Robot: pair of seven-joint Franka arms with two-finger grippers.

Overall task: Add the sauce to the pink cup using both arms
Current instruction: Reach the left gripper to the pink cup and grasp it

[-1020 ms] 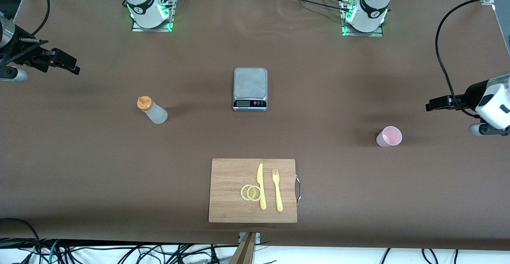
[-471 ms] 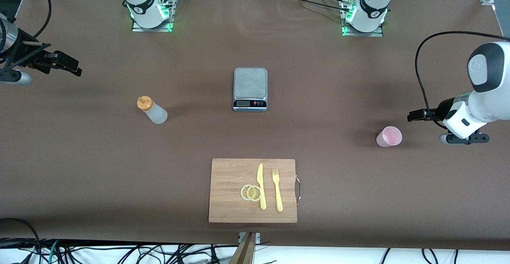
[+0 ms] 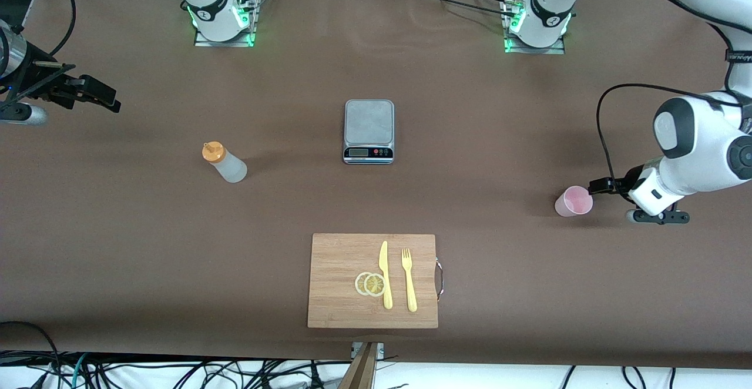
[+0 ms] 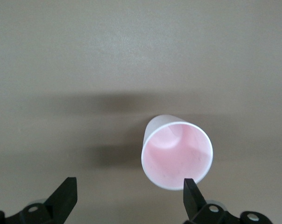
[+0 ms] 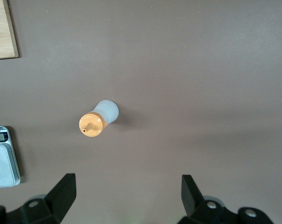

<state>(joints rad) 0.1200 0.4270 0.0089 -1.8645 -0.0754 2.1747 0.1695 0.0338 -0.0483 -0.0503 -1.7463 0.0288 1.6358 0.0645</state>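
Bamboo cutting board (image 3: 352,283) sits at lower centre of the front view. Higher, at right, the pink cup (image 3: 574,201) stands upright just beside the left gripper (image 3: 599,185), jaws spread. Sauce bottle (image 3: 224,162) stands mid-left; the right gripper (image 3: 108,100), spread, hangs upper left.

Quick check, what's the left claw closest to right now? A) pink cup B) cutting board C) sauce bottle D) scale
A: the left claw is open right beside the pink cup, and the left wrist view shows the cup just ahead of its fingers.
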